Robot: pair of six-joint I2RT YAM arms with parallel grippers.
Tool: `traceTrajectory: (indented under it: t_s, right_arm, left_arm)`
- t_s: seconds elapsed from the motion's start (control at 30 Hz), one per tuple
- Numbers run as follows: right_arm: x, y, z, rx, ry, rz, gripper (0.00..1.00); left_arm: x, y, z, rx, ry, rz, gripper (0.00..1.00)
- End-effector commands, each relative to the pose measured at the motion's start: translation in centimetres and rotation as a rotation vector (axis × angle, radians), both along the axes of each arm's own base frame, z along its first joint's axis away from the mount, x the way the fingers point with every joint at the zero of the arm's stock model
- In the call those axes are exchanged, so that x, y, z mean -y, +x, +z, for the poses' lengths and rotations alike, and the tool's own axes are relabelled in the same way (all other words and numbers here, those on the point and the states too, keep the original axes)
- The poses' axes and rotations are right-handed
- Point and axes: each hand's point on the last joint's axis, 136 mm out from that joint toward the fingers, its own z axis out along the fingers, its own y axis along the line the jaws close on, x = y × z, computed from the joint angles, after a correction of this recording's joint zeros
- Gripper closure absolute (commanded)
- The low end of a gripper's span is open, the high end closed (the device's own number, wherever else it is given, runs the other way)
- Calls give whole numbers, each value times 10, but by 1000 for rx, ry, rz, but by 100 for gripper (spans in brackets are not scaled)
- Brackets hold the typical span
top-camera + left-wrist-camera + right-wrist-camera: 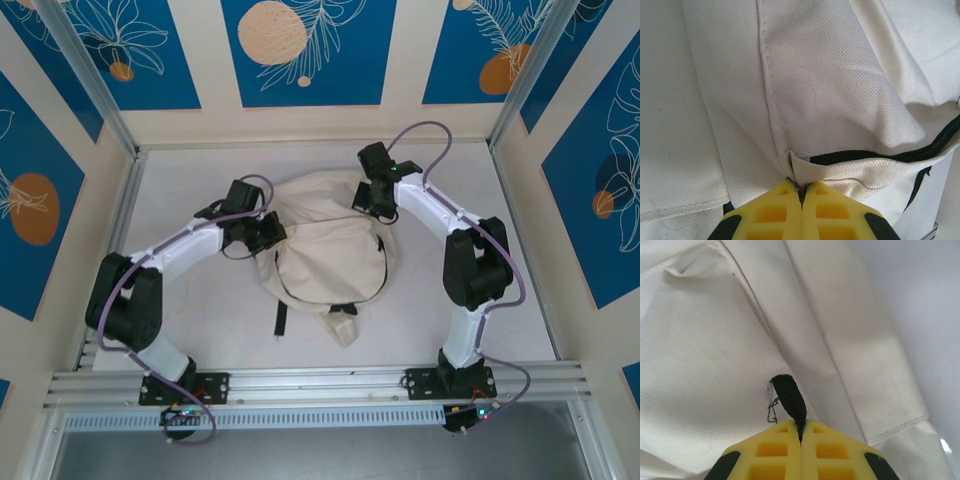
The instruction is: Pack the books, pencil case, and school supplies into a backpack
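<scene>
The white bench (450,300) carries the cream backpack (325,255), which lies slumped at its middle between the two arms, a black strap trailing off its near edge. The left arm (170,250) reaches in from the left and the right arm (450,215) from the far right. The left claw (801,187) sits at the pack's left side, clenched on a small fold of the cream cloth just where the black zipper (880,156) ends. The right claw (801,425) is at the pack's far right corner, clenched on a short black tab (789,397) that stands up from between its yellow fingers.
</scene>
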Motion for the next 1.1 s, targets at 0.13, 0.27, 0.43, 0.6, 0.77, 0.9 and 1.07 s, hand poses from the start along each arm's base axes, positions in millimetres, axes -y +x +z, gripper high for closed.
traceTrajectory:
  t_s: [0.13,0.27,0.43,0.6,0.77,0.9,1.07]
  right_arm:
    - [-1,42,24,123,42,49,90]
    - [1,33,57,200,49,65,64]
    - [6,1,113,343,95,154,21]
    - [48,-32,155,494,54,96,1]
    - [100,-57,177,619,-68,-23,1]
    - [141,-72,171,664,-177,-139,1]
    - [181,-83,133,654,-289,-233,0]
  left_arm:
    - [9,49,28,125,35,-34,68]
    - [5,53,49,173,65,-50,47]
    - [-22,41,93,262,164,-37,31]
    - [-75,30,143,401,256,86,17]
    - [-144,15,166,529,451,251,0]
    - [-194,-3,158,573,620,385,0]
    - [-266,-34,127,517,835,640,0]
